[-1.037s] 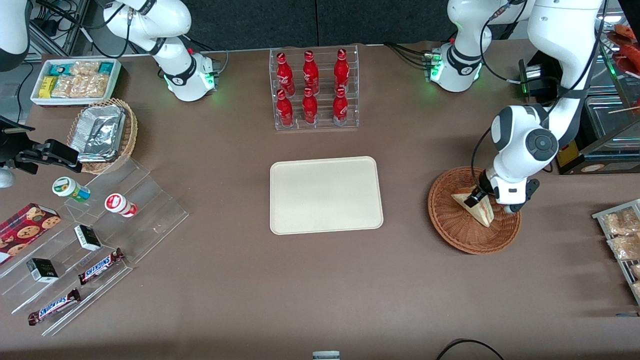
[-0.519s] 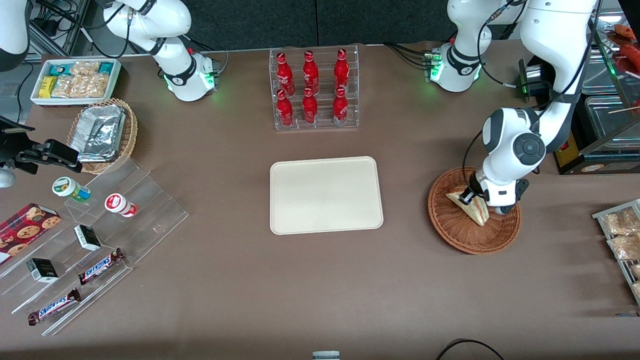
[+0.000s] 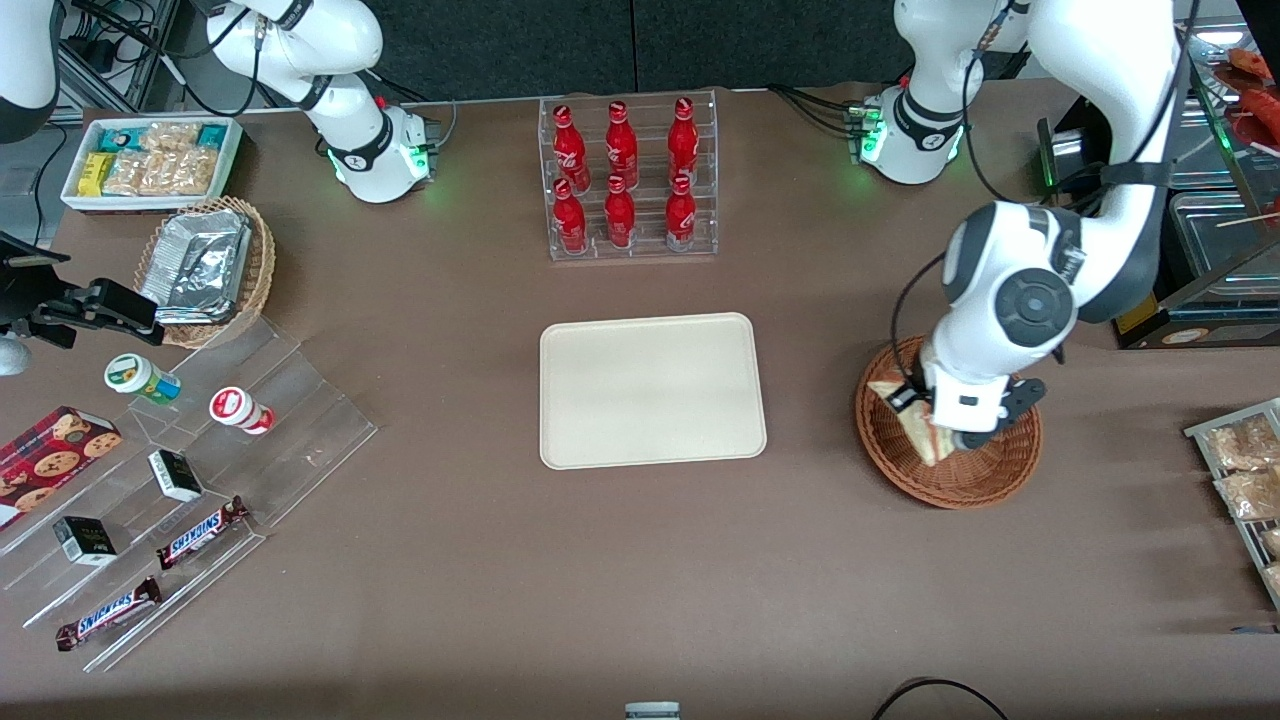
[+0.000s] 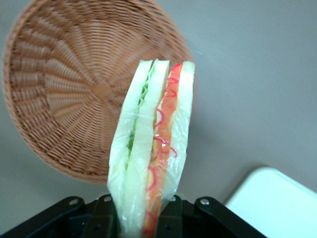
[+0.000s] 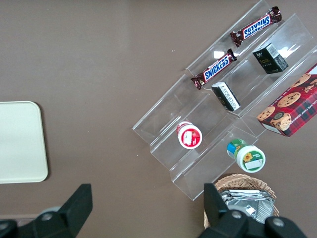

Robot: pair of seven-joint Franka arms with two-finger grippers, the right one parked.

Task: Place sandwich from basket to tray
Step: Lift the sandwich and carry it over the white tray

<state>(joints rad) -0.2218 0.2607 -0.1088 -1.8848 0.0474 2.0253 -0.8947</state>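
My left gripper (image 3: 925,420) is shut on the sandwich (image 3: 912,425) and holds it lifted above the reddish-brown wicker basket (image 3: 975,475), over the basket's rim toward the tray. In the left wrist view the sandwich (image 4: 151,148) hangs edge-on in clear wrap, showing green and red filling between pale bread, pinched between the black fingers (image 4: 99,218) of the gripper (image 4: 143,220). The empty basket (image 4: 74,94) lies below it. The cream tray (image 3: 650,390) lies empty at the table's middle; its corner shows in the left wrist view (image 4: 277,203) and its edge in the right wrist view (image 5: 20,141).
A clear rack of red bottles (image 3: 625,180) stands farther from the front camera than the tray. A tan basket with foil packs (image 3: 205,265), a white snack bin (image 3: 150,160) and clear stepped shelves with snacks (image 3: 170,480) lie toward the parked arm's end. Snack packets (image 3: 1240,470) lie at the working arm's end.
My left gripper has risen and moved toward the tray with the sandwich in it. The sandwich has left the basket floor and now hangs over the basket's rim.
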